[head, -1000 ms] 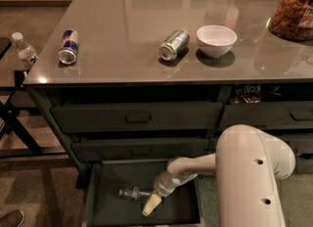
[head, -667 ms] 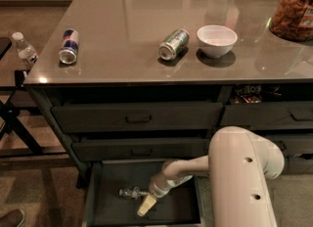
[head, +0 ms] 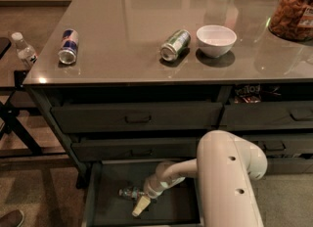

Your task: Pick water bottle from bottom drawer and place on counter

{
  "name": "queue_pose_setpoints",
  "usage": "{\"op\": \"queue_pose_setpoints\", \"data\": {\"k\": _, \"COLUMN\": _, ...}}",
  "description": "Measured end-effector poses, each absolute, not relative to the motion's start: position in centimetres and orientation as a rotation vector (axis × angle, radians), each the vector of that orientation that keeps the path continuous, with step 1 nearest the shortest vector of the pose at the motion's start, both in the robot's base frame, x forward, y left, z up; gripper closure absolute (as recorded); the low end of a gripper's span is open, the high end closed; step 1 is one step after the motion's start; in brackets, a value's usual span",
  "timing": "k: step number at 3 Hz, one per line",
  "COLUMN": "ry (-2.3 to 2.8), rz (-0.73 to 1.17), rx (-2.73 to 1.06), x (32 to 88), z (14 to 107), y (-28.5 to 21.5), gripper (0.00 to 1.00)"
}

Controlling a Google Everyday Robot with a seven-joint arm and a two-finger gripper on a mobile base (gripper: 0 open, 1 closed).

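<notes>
The bottom drawer [head: 105, 209] is pulled open below the cabinet. The water bottle [head: 127, 192], small and clear, lies on its side on the drawer floor toward the back. My gripper [head: 140, 202] reaches down into the drawer and sits right against the bottle's right end, its pale tip pointing toward the drawer's front. The white arm comes in from the lower right and hides the drawer's right part. The glossy grey-brown counter [head: 137, 11] spans the cabinet top above.
On the counter lie a blue energy-drink can [head: 68, 46] and a green can [head: 175, 45], beside a white bowl [head: 216, 40] and a snack jar [head: 296, 11]. Another clear bottle with a dark label [head: 24, 50] stands off the counter's left edge. Closed drawers sit above the open one.
The gripper has crept slightly left inside the drawer, closer to the water bottle, and the big white arm link has shifted left with it. The bottle has not moved.
</notes>
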State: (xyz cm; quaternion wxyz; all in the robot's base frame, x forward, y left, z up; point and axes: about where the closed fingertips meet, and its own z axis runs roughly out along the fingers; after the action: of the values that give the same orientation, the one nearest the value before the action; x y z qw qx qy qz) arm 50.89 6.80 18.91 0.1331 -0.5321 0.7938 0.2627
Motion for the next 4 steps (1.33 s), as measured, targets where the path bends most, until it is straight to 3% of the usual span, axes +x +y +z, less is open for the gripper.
{"op": "queue_pose_setpoints", "data": {"k": 3, "ry": 2.318, "rz": 0.739, "rx": -1.574, "x": 52.1, "z": 14.3, "y": 6.6, "gripper": 0.0}}
{"op": "queue_pose_setpoints", "data": {"k": 4, "ry": 2.319, "rz": 0.738, "rx": -1.573, "x": 52.1, "z": 14.1, "y": 6.6, "gripper": 0.07}}
